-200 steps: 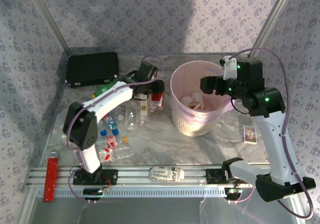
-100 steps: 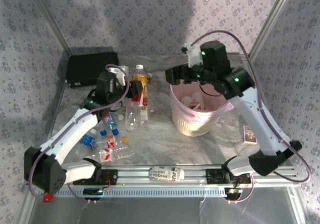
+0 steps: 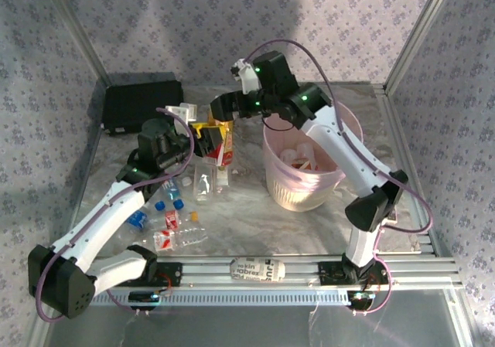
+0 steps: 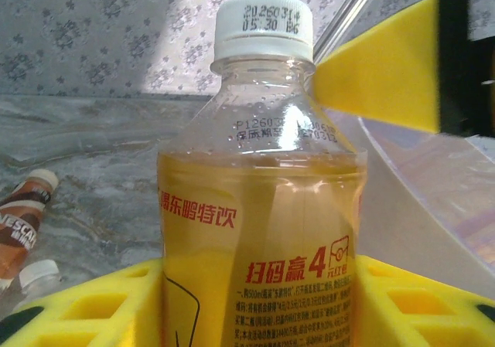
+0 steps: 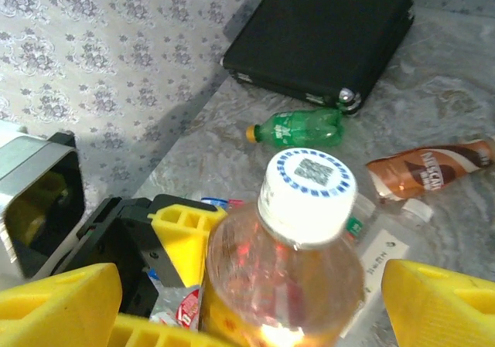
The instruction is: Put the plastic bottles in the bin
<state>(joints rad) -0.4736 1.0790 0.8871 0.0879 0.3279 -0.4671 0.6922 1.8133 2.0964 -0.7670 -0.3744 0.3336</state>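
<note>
Left of the pale pink round plastic bin (image 3: 303, 194), left gripper (image 3: 209, 142) jaws pinching a white-capped amber plastic bottle (image 4: 263, 208), right gripper (image 3: 224, 109) jaws spread: risks bumping, dropping it short.

A flat black case (image 3: 143, 102) lies closed at the far left corner of a grey marbled table (image 3: 247, 223). A printed black-and-white strip (image 3: 257, 270) rests on the near metal rail (image 3: 205, 270). Floral-patterned walls (image 3: 170, 22) stand behind.

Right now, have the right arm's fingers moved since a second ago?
Yes. The right fingers have swung left, from above the pale pink round plastic bin to past its left rim, nearer the flat black rectangular case.
</note>
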